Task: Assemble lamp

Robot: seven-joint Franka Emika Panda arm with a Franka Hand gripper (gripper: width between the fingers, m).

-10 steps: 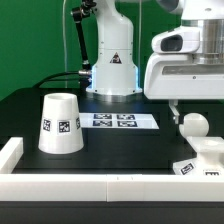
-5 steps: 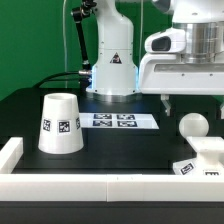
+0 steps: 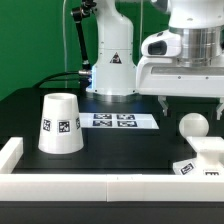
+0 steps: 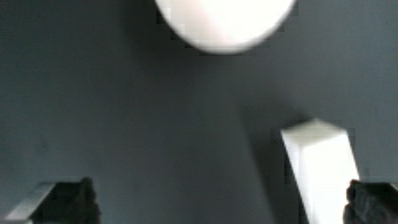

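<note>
**A:** Where did the parts lie, left to right?

**B:** In the exterior view the shade [image 3: 58, 125] stood wide end down at nine o'clock; the marker board [image 3: 120, 121] lay flat near the centre; the bulb [image 3: 192, 125] sat on the table at three o'clock; the base [image 3: 208, 152] lay just beside it, at its five.

**A:** And the gripper?

**B:** The gripper [image 3: 192, 103] hung at the bulb's twelve, jaws wide, nothing held; in the wrist view the fingers [image 4: 64, 200] stood far apart and the bulb was ahead of them, not between.

**A:** How to do it well?

**B:** I judged the step to be grasping the bulb; centre over it first; descend straight; close across its widest girth, since a ball would likely slip from an off-centre pinch; stay clear of the base.
</note>
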